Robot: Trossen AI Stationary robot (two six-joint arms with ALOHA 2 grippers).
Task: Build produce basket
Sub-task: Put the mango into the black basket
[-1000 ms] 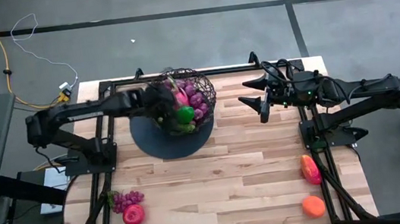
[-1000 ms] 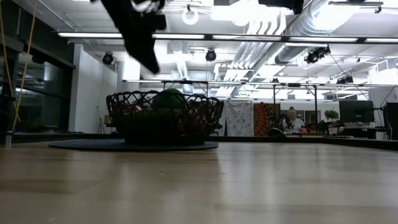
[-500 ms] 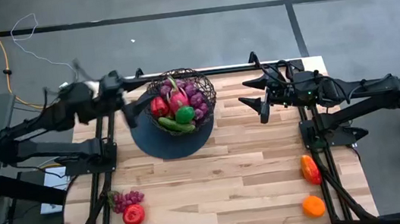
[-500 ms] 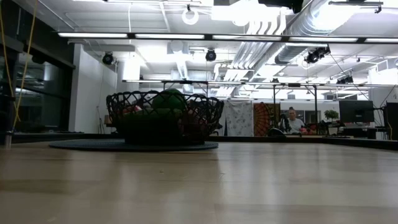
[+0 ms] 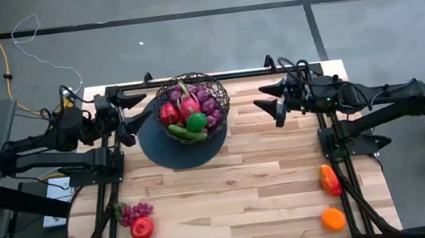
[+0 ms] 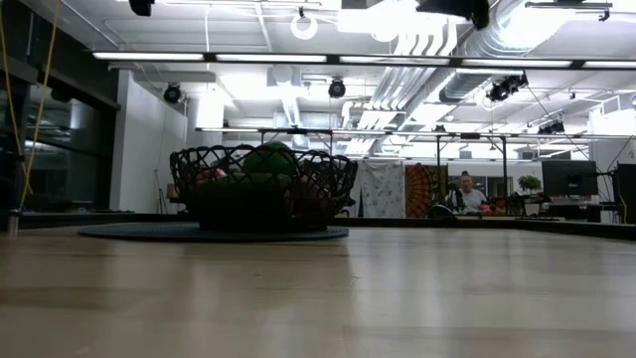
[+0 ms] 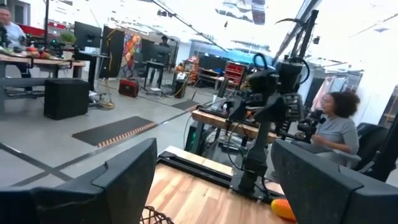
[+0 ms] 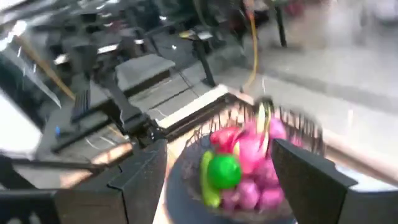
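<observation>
The black wire basket (image 5: 190, 97) stands on a flat dark disc (image 5: 169, 153) at the table's far middle. It holds a pink dragon fruit (image 5: 189, 105), a green round fruit (image 5: 196, 122), a cucumber (image 5: 186, 133), a red fruit (image 5: 169, 113) and purple grapes (image 5: 210, 105). More grapes (image 5: 135, 212) and a red fruit (image 5: 142, 228) lie near-left; a red-orange fruit (image 5: 330, 179) and an orange (image 5: 333, 218) lie near-right. My left gripper (image 5: 143, 107) hovers open just left of the basket. My right gripper (image 5: 261, 97) hovers open to its right, facing it (image 8: 249, 165).
Black frame rails (image 5: 112, 164) run along the table's left and right sides. Bare wood (image 5: 237, 189) stretches between the disc and the near edge. In the left wrist view a seated person (image 7: 336, 130) shows beyond the right arm (image 7: 267, 99).
My left gripper has drawn back from over the basket's left part toward the table's left edge and has risen out of the low view. It now stands clear of the basket. The red fruit in the basket's left part, covered before, now shows.
</observation>
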